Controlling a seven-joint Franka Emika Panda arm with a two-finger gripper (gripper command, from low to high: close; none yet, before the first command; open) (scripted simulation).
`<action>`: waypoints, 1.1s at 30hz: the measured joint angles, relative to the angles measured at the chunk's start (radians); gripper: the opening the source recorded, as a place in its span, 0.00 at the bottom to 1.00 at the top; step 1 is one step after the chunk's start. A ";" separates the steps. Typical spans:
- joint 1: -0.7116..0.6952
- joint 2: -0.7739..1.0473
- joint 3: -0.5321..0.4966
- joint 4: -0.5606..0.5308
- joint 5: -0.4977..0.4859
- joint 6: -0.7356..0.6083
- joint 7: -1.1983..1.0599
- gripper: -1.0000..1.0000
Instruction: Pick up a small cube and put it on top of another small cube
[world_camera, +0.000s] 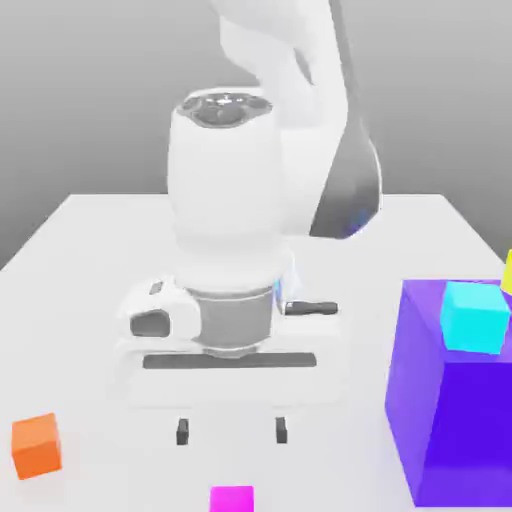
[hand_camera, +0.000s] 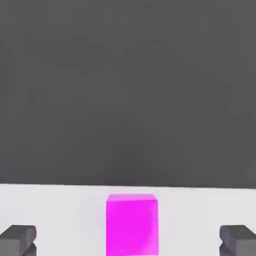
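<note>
The small magenta-pink cube (world_camera: 232, 498) lies on the white table at the front edge of the exterior view. My gripper (world_camera: 231, 431) hangs just above and slightly behind it, open, with its two dark fingertips (world_camera: 182, 431) spread wide. In the hand view the magenta cube (hand_camera: 132, 224) sits centred between the fingertips (hand_camera: 18, 239), with clear gaps on both sides. The small cyan cube (world_camera: 476, 316) rests on top of the big purple block on the exterior view's right.
A huge purple cube (world_camera: 455, 400) stands at the exterior view's right. An orange cube (world_camera: 37, 445) sits at the front on the exterior view's left. A sliver of a yellow cube (world_camera: 507, 272) shows at the right edge, on top of the purple one.
</note>
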 joint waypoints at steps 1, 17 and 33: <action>-0.001 0.036 0.000 0.000 0.000 0.014 -0.003 0.50; -0.008 0.097 0.006 0.006 -0.001 0.048 -0.004 0.00; 0.262 -0.409 0.215 0.156 0.019 -0.613 -0.284 0.00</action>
